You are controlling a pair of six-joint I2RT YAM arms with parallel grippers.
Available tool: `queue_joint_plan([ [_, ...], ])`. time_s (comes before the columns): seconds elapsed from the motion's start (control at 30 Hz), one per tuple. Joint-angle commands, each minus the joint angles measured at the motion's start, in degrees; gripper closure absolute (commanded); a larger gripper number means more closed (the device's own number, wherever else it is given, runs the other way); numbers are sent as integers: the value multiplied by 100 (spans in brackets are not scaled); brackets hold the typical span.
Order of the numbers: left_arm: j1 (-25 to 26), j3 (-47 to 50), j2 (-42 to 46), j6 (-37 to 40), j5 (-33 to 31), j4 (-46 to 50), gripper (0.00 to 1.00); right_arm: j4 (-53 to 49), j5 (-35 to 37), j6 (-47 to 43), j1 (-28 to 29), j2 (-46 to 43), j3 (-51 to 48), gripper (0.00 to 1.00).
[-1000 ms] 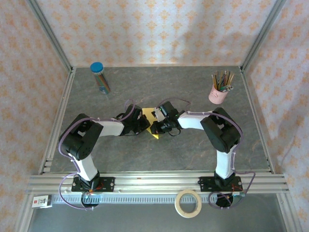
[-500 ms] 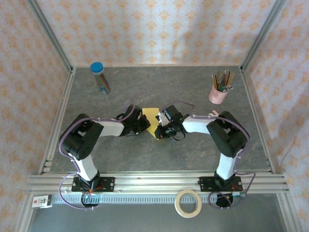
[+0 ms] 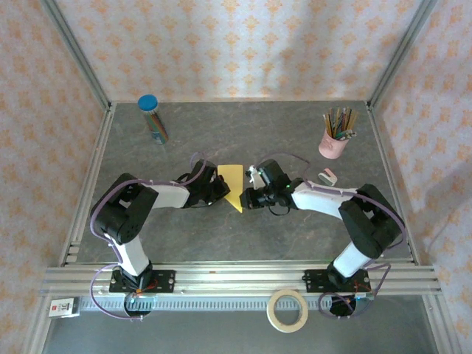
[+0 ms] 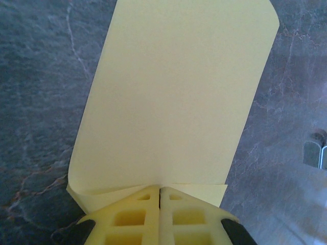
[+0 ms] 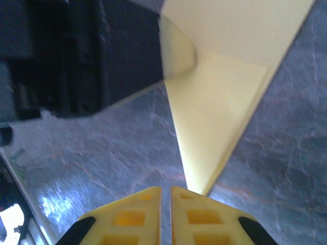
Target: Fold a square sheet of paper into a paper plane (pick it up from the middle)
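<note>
The yellow sheet of paper (image 3: 231,181) lies in the middle of the table, folded into a narrow shape with a flat far end and a sharp near point. My left gripper (image 3: 220,189) is at its left edge. In the left wrist view that gripper (image 4: 160,189) is shut on the paper's (image 4: 179,92) edge, where a small flap curls under. My right gripper (image 3: 245,198) sits just right of the point. Seen from the right wrist, it (image 5: 165,190) is closed to a thin slit with nothing in it, and the paper's (image 5: 219,117) point lies just beyond its right fingertip.
A blue-capped tube of coloured sticks (image 3: 153,118) stands at the back left. A pink cup of pencils (image 3: 335,140) stands at the back right, with a small white object (image 3: 327,176) near it. A tape roll (image 3: 287,310) rests on the front rail.
My right gripper has drawn back to the right, off the paper, and its arm has swung out wider. More of the yellow paper shows. The left arm has stayed still.
</note>
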State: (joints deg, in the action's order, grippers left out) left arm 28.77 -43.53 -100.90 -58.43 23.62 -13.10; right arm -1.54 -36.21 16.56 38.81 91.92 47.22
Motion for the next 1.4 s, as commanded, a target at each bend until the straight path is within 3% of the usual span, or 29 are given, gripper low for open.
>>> queue_joint_plan([
  [0.0, 18, 73, -239, 34, -147, 489, 96, 400, 53, 485, -13, 224, 241, 89],
  [0.33, 50, 58, -109, -177, 20, 169, 96, -82, 137, 467, 80, 959, 720, 92],
  [0.57, 67, 151, 194, -417, 172, -369, 94, -712, 800, 302, 68, 1191, 821, 93],
  [0.93, 228, 99, 497, 868, 67, -157, 89, -1137, 1074, 194, 4, 1402, 927, 93],
  [1.37, 458, -293, -159, 998, -309, 411, 93, -1358, 1245, 219, -14, 1502, 914, 94],
])
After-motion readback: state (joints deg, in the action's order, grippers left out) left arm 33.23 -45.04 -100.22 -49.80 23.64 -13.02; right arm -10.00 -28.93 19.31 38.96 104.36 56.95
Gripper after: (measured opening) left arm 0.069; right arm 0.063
